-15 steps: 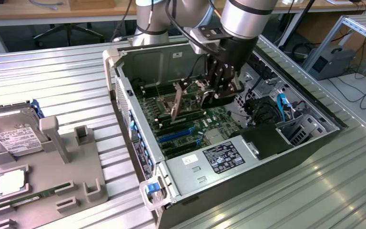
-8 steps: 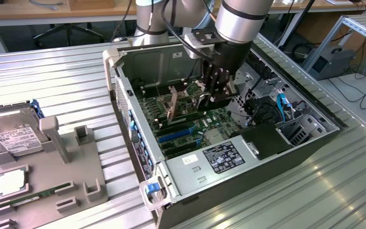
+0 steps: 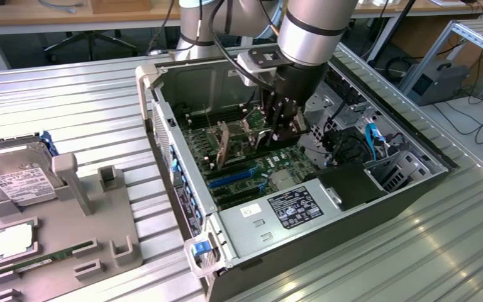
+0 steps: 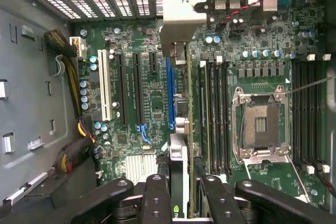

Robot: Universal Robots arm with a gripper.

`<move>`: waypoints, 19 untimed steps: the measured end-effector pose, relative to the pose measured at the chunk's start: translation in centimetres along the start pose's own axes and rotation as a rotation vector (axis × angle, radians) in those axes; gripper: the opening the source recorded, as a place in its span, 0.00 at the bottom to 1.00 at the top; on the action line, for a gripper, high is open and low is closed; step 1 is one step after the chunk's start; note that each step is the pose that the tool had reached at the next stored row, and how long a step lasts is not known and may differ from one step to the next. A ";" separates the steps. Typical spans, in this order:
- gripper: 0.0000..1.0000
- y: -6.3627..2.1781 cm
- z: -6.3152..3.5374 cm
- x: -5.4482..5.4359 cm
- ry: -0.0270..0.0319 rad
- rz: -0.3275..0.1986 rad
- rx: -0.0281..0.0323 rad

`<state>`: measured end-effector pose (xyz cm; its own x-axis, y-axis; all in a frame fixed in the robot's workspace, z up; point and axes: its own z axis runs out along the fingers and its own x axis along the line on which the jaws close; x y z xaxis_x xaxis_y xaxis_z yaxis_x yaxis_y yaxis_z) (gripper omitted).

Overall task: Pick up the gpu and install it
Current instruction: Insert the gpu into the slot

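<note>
Wrist view shows the gripper (image 4: 181,203) clamped on the gpu (image 4: 179,156), which stands on edge over the motherboard (image 4: 142,93) alongside the blue slot (image 4: 170,93), its bracket (image 4: 181,19) toward the vented wall of the case (image 4: 31,103).

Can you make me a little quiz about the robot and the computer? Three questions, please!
1. True or false: the fingers grip the gpu over the motherboard.
2. What lies in the grey holder at the exterior view's left? A) a hard drive B) a keyboard C) a fan
3. Fill in: the long slot right beside the gpu is coloured ____.
Key: 1 true; 2 A; 3 blue.
</note>
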<state>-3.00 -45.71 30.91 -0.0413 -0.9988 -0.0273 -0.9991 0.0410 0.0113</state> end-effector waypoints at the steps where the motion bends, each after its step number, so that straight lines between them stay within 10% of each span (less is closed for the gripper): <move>1: 0.27 0.11 0.05 0.0 -0.0001 -0.004 0.0000; 19: 0.27 1.64 0.71 0.1 -0.0006 -0.047 -0.0002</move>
<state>-4.65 -45.72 30.22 0.0058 -0.9996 -0.0284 -0.9999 -0.0061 0.0103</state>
